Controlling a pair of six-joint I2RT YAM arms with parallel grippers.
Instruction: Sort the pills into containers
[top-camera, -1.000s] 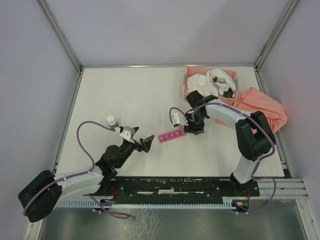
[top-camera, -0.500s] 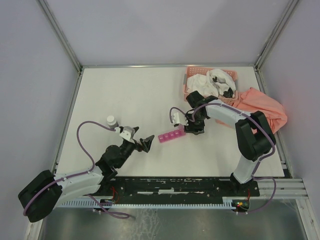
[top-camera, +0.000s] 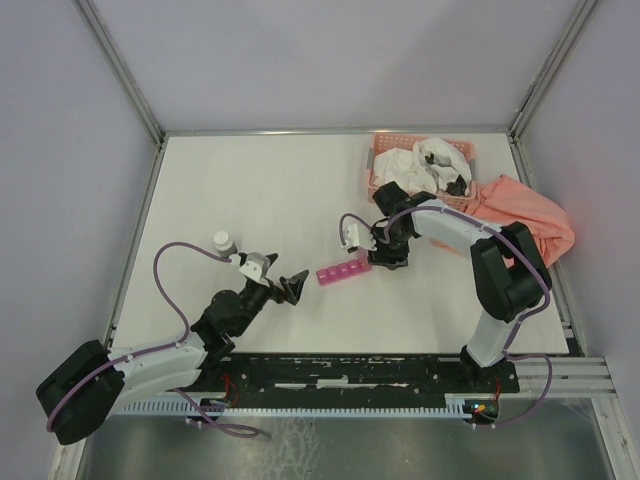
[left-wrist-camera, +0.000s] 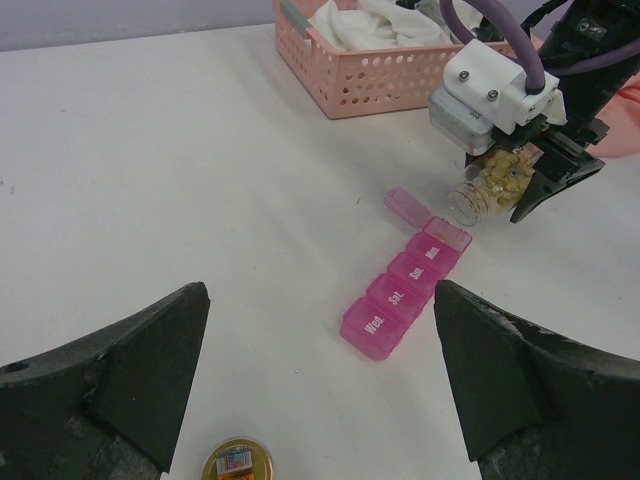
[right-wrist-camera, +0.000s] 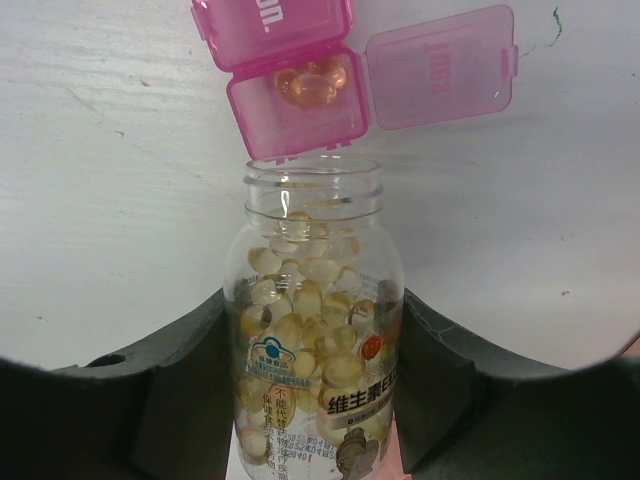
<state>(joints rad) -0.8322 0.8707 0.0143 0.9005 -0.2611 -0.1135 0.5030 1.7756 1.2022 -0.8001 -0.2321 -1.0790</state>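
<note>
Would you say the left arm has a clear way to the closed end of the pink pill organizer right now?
Probably yes: the open left claw faces the closed end of the pill organizer across bare table, while the right claw holds its bottle at the far, open compartment.

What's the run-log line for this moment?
right gripper: shut on pill bottle, mouth at open end compartment | capsules inside | left gripper: open

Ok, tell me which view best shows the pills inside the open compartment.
Right wrist: it looks straight into the open compartment, amber pills plain. Left wrist shows the whole organizer with its flipped-open lid; top external, just a pink strip.
</note>
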